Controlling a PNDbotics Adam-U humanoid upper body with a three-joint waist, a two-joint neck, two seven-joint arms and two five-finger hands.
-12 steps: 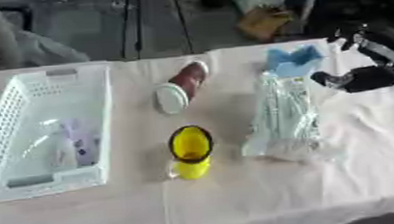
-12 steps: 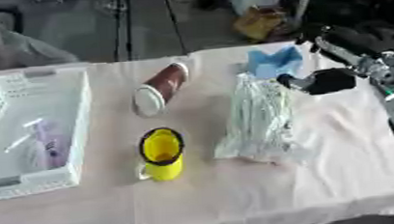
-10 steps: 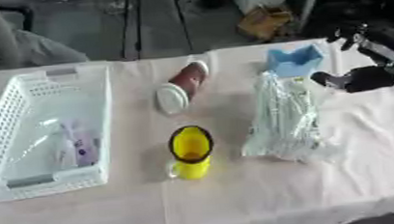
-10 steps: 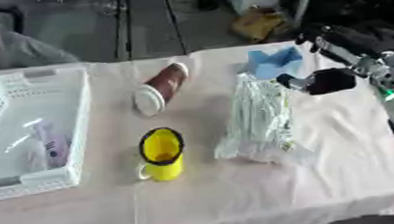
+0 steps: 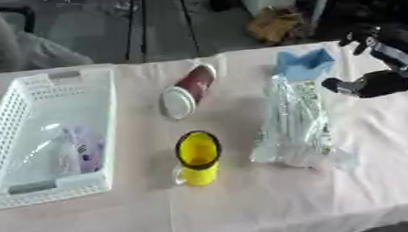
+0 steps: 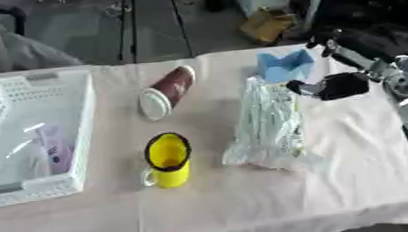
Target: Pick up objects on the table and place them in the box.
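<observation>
The long clear plastic packet [image 5: 294,121] serves as the landmark here, lying lengthwise on the cloth-covered bench [image 5: 273,204]. The robot's right hand [image 6: 333,86] hovers just beside the packet's far right edge, dark fingers spread open and grasping nothing, probably lining up for a side grip. A blue folded piece [image 5: 304,64] lies touching the packet's far end. Left of the packet stands the yellow mug [image 5: 197,158], upright with its mouth open, and beyond that the brown paper cup with a white lid [image 5: 188,89] lies tipped on its side. The white perforated plastic box [image 5: 42,136] sits well left of the packet, already holding a pale purple-marked item [image 5: 79,152]. Open bench lies between packet and box, though mug and cup stand in the carry path. The left hand shows in neither view.
</observation>
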